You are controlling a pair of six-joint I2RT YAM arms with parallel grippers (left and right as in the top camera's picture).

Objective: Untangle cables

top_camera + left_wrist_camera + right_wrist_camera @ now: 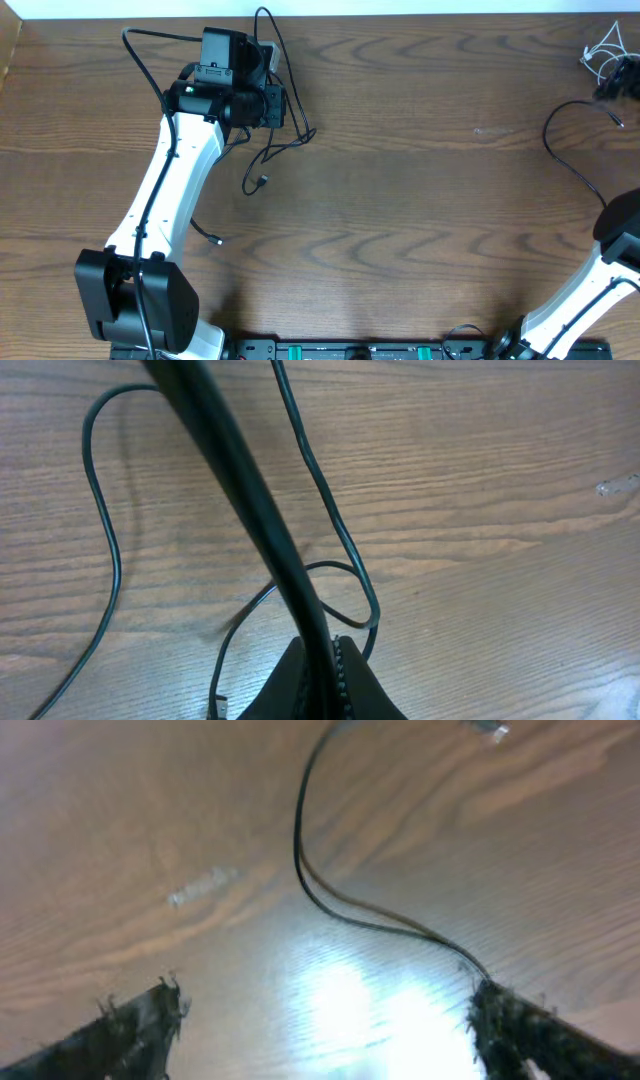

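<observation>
Fingers (285,695) of the left gripper (322,652) are pressing together on a black cable (250,490). It is running up from the jaws toward the far left, with its slack looping on the table (520,440) below. I am seeing the right gripper (330,1030) standing wide apart, holding nothing. I am judging that the next grasp turns on one relation: the second black cable (340,910) is running from far to near-right and meeting the right-hand finger, not lying in the gap — so a shift rightward looks needed. The right arm is the nearer one. The white cable (603,45) is lying at the far right edge. I am finding no brands, labels or legible writing.
</observation>
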